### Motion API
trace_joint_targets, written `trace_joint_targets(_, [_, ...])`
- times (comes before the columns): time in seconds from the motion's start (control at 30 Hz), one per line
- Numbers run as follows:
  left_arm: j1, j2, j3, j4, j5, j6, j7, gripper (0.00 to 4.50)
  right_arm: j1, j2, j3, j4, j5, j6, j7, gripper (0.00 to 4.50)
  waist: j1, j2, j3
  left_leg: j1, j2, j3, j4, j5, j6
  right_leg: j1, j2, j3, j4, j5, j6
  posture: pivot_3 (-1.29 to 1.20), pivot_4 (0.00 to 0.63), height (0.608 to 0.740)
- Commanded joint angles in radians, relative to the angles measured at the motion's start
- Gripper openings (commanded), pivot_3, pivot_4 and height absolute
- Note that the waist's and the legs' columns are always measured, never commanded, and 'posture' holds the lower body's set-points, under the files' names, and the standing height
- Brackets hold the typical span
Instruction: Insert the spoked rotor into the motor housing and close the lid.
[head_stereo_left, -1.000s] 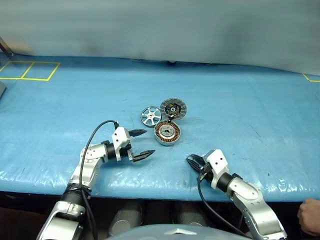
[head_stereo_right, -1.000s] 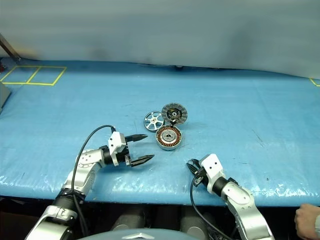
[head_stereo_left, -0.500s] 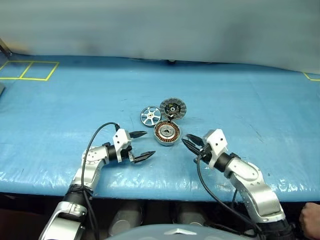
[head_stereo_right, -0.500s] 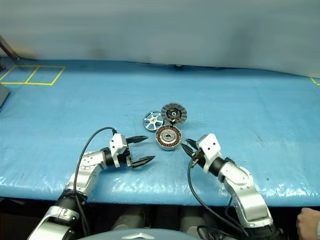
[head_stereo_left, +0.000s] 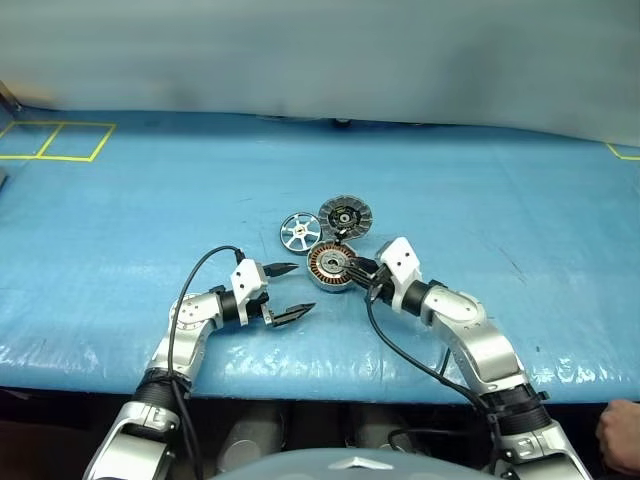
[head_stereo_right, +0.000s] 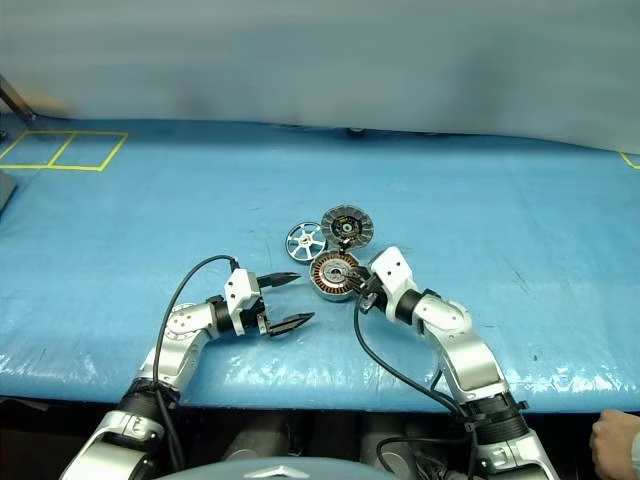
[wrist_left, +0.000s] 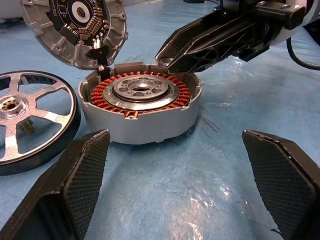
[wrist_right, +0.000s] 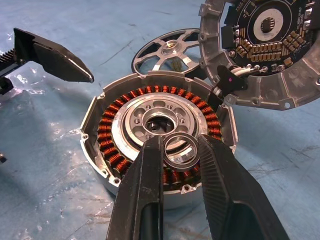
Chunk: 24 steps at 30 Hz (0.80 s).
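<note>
Mid-frame, the right gripper (wrist_right: 181, 150) pinches a small metal ring (wrist_right: 181, 151) just over the motor housing (head_stereo_left: 333, 266), while the spoked rotor (head_stereo_left: 301, 232) lies upper-left, nearer the wide-open left gripper (head_stereo_left: 284, 291).

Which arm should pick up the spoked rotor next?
Left. The left end effector is open and empty, on the spoked rotor's side of the motor housing. The right end effector is pinching a small metal ring over the motor housing, so it is occupied.
</note>
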<state>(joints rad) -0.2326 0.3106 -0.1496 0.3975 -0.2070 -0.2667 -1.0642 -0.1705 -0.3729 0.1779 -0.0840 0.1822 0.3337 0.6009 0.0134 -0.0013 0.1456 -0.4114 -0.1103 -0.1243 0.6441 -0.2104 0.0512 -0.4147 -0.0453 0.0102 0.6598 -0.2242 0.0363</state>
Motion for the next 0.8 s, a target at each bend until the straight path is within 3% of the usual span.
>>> trace_joint_targets(0.03, [-0.003, -0.007, 0.003, -0.004, -0.003, -0.020, 0.007, 4.50, -0.038, 0.014, 0.003, 0.015, -0.009, -0.028, 0.011, 0.65, 0.000, 0.000, 0.000, 0.000, 0.000, 0.000, 0.000, 0.000, 0.000, 0.000, 0.000, 0.000, 0.000, 0.000, 0.000, 0.00, 0.150, 0.740])
trace_joint_targets(0.8, [-0.001, -0.011, 0.006, 0.002, 0.001, -0.030, 0.019, 4.50, -0.107, 0.079, 0.031, 0.099, -0.046, -0.053, 0.044, 0.65, -0.001, 0.000, 0.000, 0.000, 0.000, 0.000, 0.000, 0.000, 0.000, -0.002, 0.000, 0.000, 0.000, 0.001, 0.000, 0.00, 0.150, 0.740])
